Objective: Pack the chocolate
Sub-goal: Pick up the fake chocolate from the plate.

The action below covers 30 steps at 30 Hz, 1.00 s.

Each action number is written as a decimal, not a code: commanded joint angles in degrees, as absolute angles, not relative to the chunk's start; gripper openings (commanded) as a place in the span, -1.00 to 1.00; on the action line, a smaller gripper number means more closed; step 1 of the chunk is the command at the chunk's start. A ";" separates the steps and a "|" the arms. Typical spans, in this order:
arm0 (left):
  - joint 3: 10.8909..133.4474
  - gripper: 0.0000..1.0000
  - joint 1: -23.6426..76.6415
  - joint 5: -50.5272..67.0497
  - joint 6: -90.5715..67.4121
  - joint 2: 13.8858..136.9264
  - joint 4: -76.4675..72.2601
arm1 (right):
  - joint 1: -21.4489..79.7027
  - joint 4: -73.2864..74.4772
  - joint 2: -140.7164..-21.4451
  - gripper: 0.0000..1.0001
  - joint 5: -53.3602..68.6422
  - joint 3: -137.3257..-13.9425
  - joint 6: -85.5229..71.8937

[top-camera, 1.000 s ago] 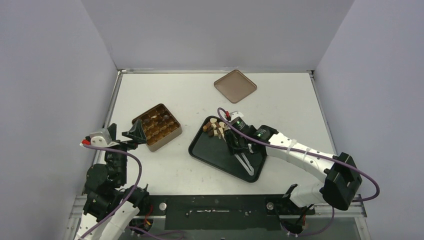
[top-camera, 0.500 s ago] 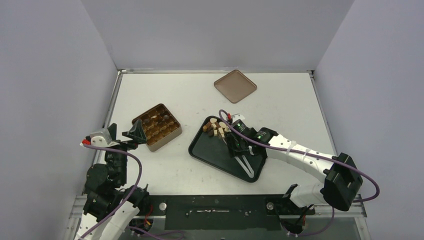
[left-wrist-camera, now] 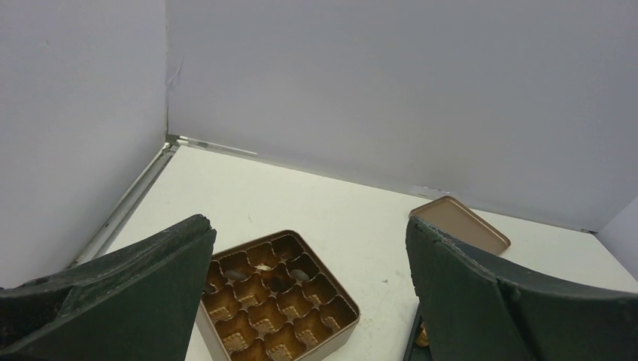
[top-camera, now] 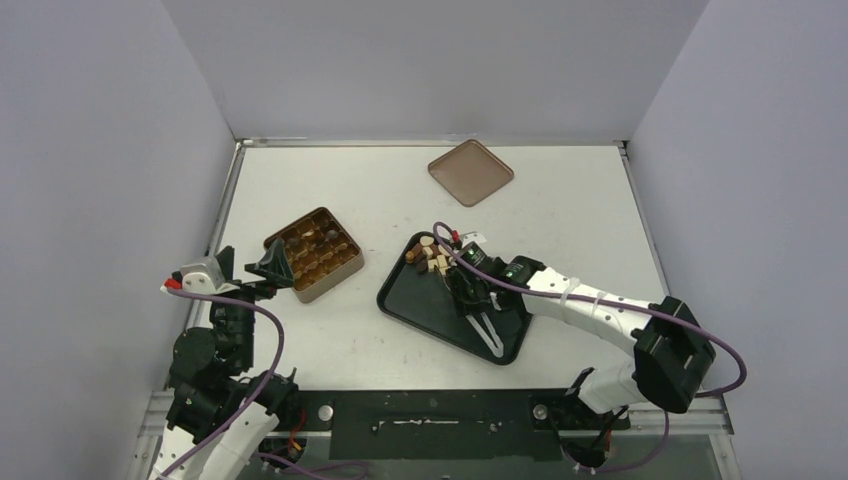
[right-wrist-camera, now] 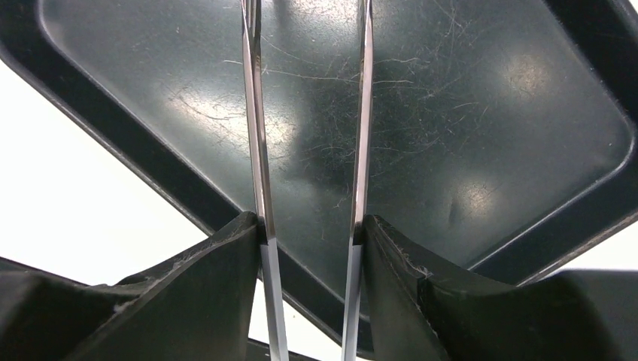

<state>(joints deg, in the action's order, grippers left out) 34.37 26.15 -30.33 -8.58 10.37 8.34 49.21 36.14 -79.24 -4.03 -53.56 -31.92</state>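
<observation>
Right fingers (right-wrist-camera: 226,263): pinching a pair of metal tweezers (right-wrist-camera: 254,113), one finger pressed to the outside of each blade. The blades stand apart. Their tips run off the top of the wrist view.
Under the blades: the scratched floor of the black tray (top-camera: 400,300), over its near half.
Left fingers (left-wrist-camera: 128,293): spread wide, holding nothing, at the near-left side of the tin (top-camera: 313,254).
Chocolate (top-camera: 432,258): stubby pieces, some dark brown and some cream, bunched in the tray's far-left corner, just beside the right wrist.
Tin: square and gold-brown, with a grid of cells. A few far cells show small dark or pale shapes, too small to tell.
Room: a narrow strip of bare bench (top-camera: 560,200) separates the tin and tray. A wide bare stretch runs from the tray to the bench's right edge.
Edges: grey walls (top-camera: 430,70) close the bench on the left, far and right sides. The flat brown lid (top-camera: 470,172) lies near the far edge, well apart from the tray.
</observation>
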 commanded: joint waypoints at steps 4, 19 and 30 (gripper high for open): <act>34.62 0.95 25.93 -29.48 -8.79 10.91 6.15 | 49.92 33.54 -80.60 -0.05 -4.32 -53.60 -32.94; 34.70 0.95 25.93 -29.62 -8.75 10.57 6.35 | 50.01 32.00 -83.48 -0.10 -4.99 -53.87 -33.04; 34.66 0.95 25.92 -29.68 -8.62 10.37 6.41 | 50.79 33.57 -82.09 -0.38 -6.07 -54.18 -33.88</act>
